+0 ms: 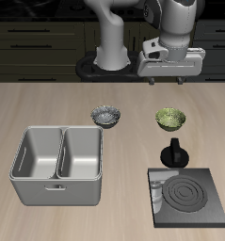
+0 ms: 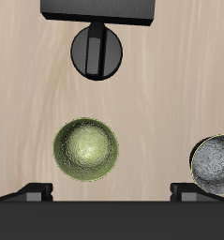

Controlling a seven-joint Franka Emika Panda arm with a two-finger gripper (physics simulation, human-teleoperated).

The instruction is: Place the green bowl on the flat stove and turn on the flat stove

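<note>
The green bowl (image 1: 170, 119) (image 2: 86, 150) stands upright on the wooden table, a short way behind the flat stove (image 1: 191, 200) (image 2: 99, 9). The stove is a dark square plate with ring marks, and its black knob (image 1: 174, 154) (image 2: 97, 52) sits at the edge facing the bowl. My gripper (image 1: 171, 81) (image 2: 112, 192) hangs high above the table, over and slightly behind the green bowl. It is open, with its fingers spread wide and nothing between them.
A grey-white bowl (image 1: 106, 116) (image 2: 215, 161) sits beside the green bowl, level with it. A grey two-compartment metal basin (image 1: 57, 168) stands nearer the table's front edge, beside the stove.
</note>
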